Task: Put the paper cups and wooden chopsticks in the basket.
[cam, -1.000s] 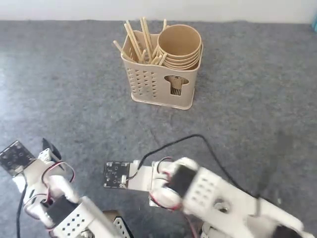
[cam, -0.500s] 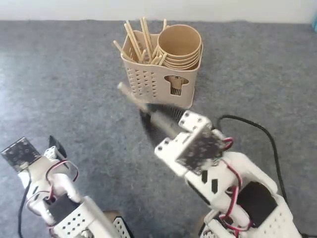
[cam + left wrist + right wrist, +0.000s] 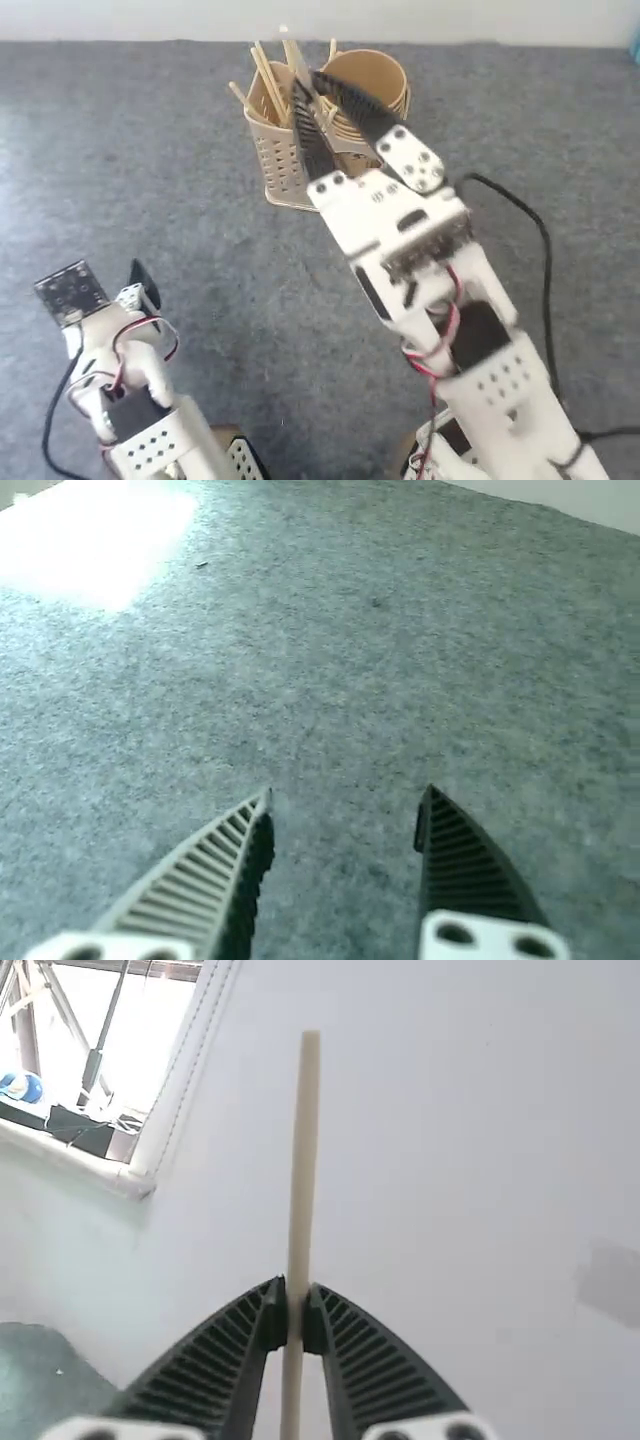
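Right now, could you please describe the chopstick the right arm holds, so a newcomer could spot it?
Start at the beige basket. Near its top, the right tool pinches one pale chopstick; the other chopsticks stand loose inside the basket.

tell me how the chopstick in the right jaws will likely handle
The chopstick looks stiff: it runs straight out of the shut right jaws, no bend. Thin and probably light, it could pivot in that narrow pinch. Released over the basket, it would likely lean like the other chopsticks there.
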